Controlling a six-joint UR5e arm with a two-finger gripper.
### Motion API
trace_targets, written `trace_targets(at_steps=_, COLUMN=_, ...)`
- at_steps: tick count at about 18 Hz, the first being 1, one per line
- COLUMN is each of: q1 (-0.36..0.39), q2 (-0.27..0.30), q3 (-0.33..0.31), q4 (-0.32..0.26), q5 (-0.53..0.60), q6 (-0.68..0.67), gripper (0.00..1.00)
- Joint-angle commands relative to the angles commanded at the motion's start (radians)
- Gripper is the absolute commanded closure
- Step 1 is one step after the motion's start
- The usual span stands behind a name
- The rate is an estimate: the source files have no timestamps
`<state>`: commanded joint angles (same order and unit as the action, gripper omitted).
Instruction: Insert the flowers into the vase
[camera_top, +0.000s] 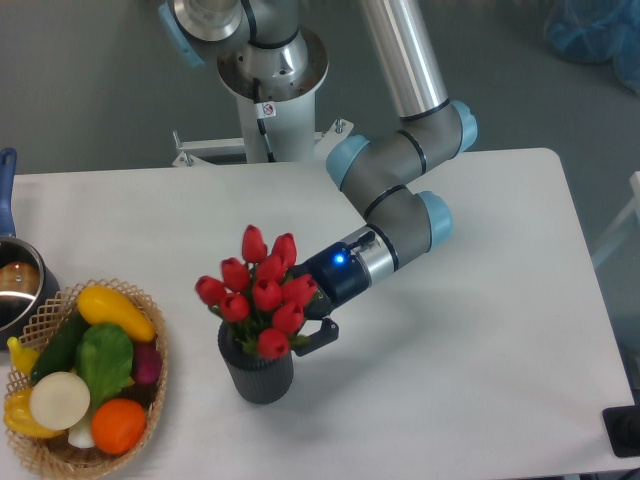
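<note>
The flowers, a bunch of red closed tulips with green stems, stand upright with their stems down in the vase. The vase is short, dark grey and ribbed, and stands on the white table in front of centre. My gripper reaches in from the right, just behind and beside the tulip heads, above the vase's mouth. One black finger shows to the right of the bunch, spread off the wrist's axis and apart from the stems. The other finger is hidden behind the tulips. The gripper looks open.
A wicker basket of colourful vegetables stands at the front left. A metal pot with a blue handle sits at the left edge. The arm's base stands behind the table. The table's right edge is near a dark object.
</note>
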<state>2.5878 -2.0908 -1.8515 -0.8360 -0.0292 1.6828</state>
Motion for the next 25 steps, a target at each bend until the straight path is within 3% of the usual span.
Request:
trace_targets(at_steps=5, q1=0.000, q2=0.002, q3=-0.003, q4=0.000, q5=0.000, q6=-0.002, gripper=0.12)
trace_targets(at_steps=8, q1=0.002, q2=0.002, q3=-0.006, q4=0.000, q5=0.000, q6=0.000, gripper=0.01)
trace_targets(at_steps=11, q1=0.006, q2=0.009, q3=-0.002, q4=0.000, q5=0.027, q6=-0.006, gripper=0.00)
trace_targets(at_steps=16, q1=0.021, q2=0.064, q3=0.029, q4=0.003, q5=0.143, q6=-0.156, gripper=0.00)
trace_targets(at_steps=19, q1=0.034, q2=0.084, q3=0.029, q4=0.002, q5=0.150, q6=-0.158, gripper=0.00)
trace_targets(at_steps=25, q1=0.040, q2=0.132, q3=0.029, q4=0.002, q5=0.303, q6=-0.160, gripper=0.00)
